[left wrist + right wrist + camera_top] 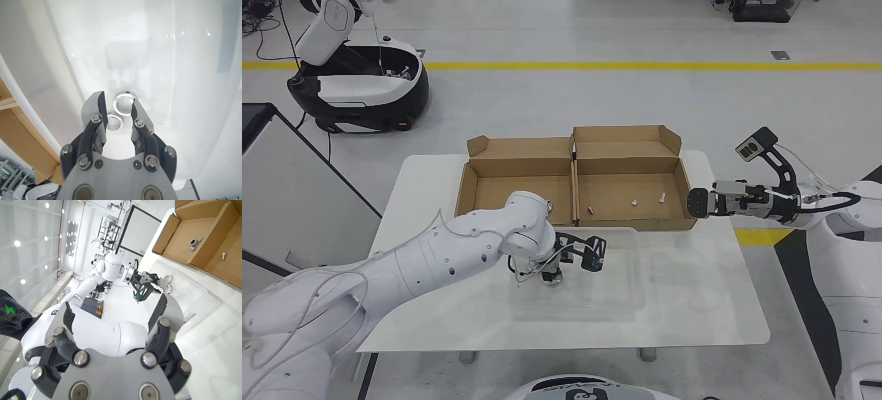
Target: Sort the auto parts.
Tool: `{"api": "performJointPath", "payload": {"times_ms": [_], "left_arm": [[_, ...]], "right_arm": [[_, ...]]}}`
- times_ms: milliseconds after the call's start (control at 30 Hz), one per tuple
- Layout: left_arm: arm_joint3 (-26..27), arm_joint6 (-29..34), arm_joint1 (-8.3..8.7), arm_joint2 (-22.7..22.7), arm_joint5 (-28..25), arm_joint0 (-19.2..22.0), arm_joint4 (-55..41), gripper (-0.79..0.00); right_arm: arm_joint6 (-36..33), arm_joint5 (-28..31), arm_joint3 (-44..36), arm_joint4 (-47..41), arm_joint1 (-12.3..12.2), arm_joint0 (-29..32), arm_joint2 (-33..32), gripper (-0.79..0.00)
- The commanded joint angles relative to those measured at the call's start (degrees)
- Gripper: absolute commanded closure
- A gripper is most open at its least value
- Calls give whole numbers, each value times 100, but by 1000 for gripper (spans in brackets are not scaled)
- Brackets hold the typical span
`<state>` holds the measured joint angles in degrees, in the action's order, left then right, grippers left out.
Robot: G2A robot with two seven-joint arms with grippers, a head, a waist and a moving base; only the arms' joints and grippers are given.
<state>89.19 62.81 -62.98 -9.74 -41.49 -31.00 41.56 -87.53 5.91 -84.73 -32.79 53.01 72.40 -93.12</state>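
Auto parts [168,289] lie in two places: a pair in a clear plastic tray [662,300] on the white surface [422,200], and the others in a cardboard box [627,150] standing just behind the tray. The only writing near them is a small white sticker [190,316] on the tray, with a blue band and fine dark lines, too small to read.

The pair are bright machined metal rings, each with a small hole drilled through its wall. One ring [121,94] lies flat, and the second ring [119,121] sits close beside it. Whether they touch cannot be told.

The left gripper [118,108] is spread open low over the tray, with its ribbed black pads [102,108] on either side of the first ring. One pad tip overlaps that ring's rim in the left wrist view, but contact is unclear.

The right gripper [115,303] is also spread wide, with nothing between its pads. It hangs at the box's right end.

A divider splits the box into two compartments. A flanged metal block [194,243] with a round bore lies in the left one. A bolt [223,255] lies just across the divider in the right one. Two more small pale pieces [636,201] lie farther along the right compartment.
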Motion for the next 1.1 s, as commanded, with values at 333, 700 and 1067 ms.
{"api": "performJointPath", "payload": {"times_ms": [333, 700, 1067], "left_arm": [[-261, 35, -116, 0, 35, -139, 299, -299], [-476, -6, -185, 0, -6, -240, 462, -265], [-588, -65, -268, 0, -65, -267, 541, -219]], "right_arm": [[0, 0, 0, 0, 0, 0, 0, -785], [0, 0, 0, 0, 0, 0, 0, -785], [0, 0, 0, 0, 0, 0, 0, -785]]}}
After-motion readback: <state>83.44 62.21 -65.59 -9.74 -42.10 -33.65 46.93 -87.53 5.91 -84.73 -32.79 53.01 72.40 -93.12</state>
